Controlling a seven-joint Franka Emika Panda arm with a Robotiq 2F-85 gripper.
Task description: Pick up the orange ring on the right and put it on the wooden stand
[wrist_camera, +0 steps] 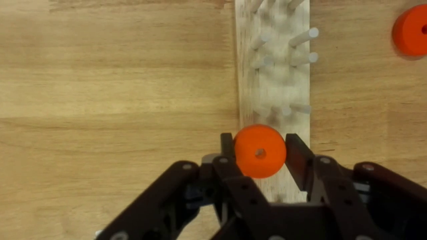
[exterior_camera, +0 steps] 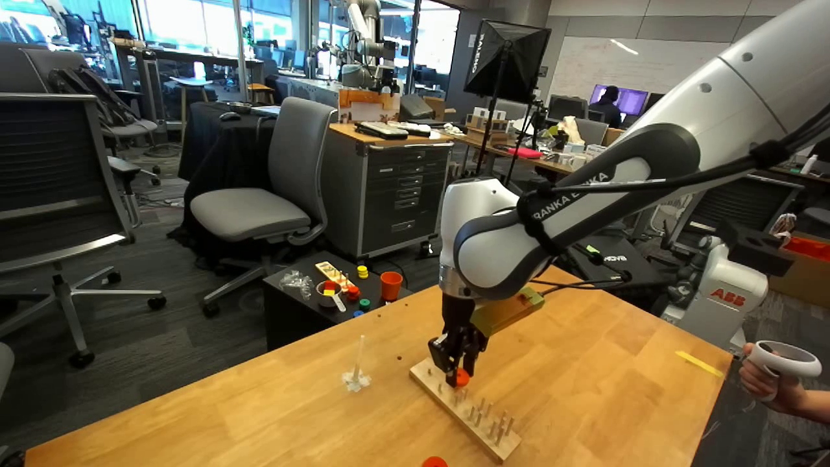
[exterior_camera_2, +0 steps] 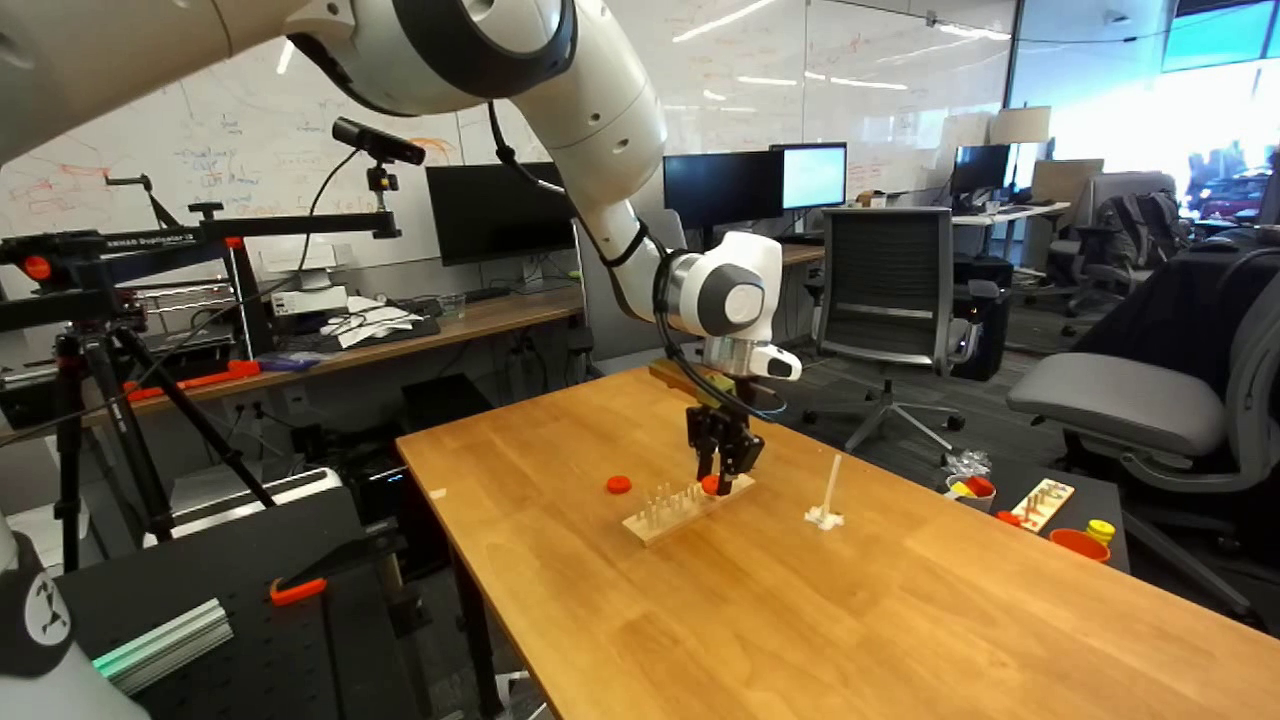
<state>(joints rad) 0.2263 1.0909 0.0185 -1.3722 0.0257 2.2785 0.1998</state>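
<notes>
End effector (wrist_camera: 260, 148): gripping 1 orange ring (wrist_camera: 260, 138). Wooden stand (wrist_camera: 282, 78): below. Centre your ring over 1 peg (wrist_camera: 303, 37) before lowering level.

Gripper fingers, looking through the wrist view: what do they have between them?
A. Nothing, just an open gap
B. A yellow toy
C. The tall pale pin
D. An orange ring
D: the wrist view shows the orange ring between the two black fingers, one close against each side, with the wooden stand running beneath it.
</notes>
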